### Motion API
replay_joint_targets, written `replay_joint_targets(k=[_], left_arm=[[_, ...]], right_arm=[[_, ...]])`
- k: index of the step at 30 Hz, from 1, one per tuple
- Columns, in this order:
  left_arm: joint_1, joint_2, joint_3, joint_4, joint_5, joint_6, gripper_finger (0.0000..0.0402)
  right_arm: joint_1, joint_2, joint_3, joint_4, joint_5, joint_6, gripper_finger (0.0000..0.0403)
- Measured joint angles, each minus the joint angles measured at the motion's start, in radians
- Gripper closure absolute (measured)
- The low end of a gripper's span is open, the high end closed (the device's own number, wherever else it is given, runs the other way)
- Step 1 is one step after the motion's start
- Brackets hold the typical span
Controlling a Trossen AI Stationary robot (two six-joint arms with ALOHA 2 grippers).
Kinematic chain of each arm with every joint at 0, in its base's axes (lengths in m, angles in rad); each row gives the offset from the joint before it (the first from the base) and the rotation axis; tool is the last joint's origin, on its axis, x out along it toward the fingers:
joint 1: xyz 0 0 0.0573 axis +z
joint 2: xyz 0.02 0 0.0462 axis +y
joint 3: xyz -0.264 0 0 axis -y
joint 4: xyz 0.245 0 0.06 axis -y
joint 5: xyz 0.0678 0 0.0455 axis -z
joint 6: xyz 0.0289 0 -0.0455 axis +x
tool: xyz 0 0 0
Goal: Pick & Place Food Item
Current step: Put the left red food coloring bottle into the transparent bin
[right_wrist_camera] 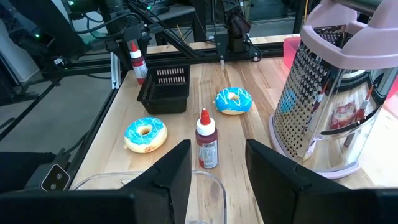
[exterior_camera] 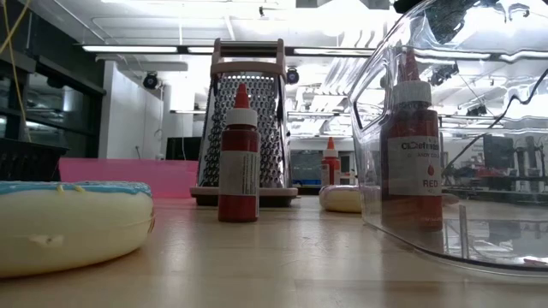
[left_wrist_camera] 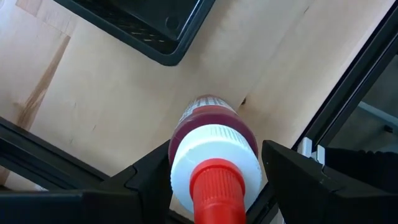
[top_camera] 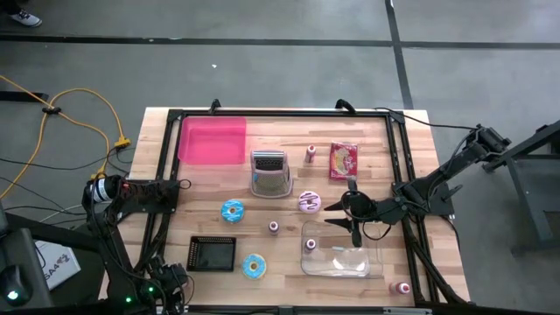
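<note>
At the near left of the wooden table (top_camera: 289,131), the left gripper (left_wrist_camera: 214,171) is part open around a small bottle of dark red liquid with a white collar and a red nozzle cap (left_wrist_camera: 211,124). One dark finger (left_wrist_camera: 146,183) sits on each side of the bottle's neck. The bottle stands upright just left of the black slatted plastic tray (top_camera: 213,254), and no writing shows on it from the left wrist view. A flat pink rectangular tray (top_camera: 212,140) lies at the far left. Two ring doughnuts with blue icing lie right of the black tray, one farther (top_camera: 232,210) and one nearer (top_camera: 254,267). In the middle stands a steel box grater with a pale pink handle and base (top_camera: 270,171), with a doughnut with pink icing (top_camera: 309,202) just to its right. A red printed packet (top_camera: 344,160) lies farther back; its print is too small to read. The right gripper (top_camera: 335,214) hangs released and empty, fingers spread, at the far left rim of a clear plastic container (top_camera: 363,262). In the low view, a second red bottle (exterior_camera: 413,162) seen through the container wall has a label reading "RED"; the line above that word is unclear.
</note>
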Motion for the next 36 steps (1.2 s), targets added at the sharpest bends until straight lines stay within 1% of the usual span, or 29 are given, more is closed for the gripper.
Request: replay_joint_targets(k=[9, 14, 36], left_arm=[[0.0, 0.001, -0.004, -0.01, -0.021, -0.041, 0.0177], [0.0, 0.031, -0.006, -0.026, -0.027, -0.049, 0.0177], [-0.001, 0.032, -0.006, -0.006, -0.007, -0.053, 0.0177]], right_arm=[[0.0, 0.0, 0.0, 0.0, 0.0, 0.0, 0.0264], [0.0, 0.0, 0.0, 0.0, 0.0, 0.0, 0.0264], [0.0, 0.0, 0.0, 0.0, 0.0, 0.0, 0.0264]])
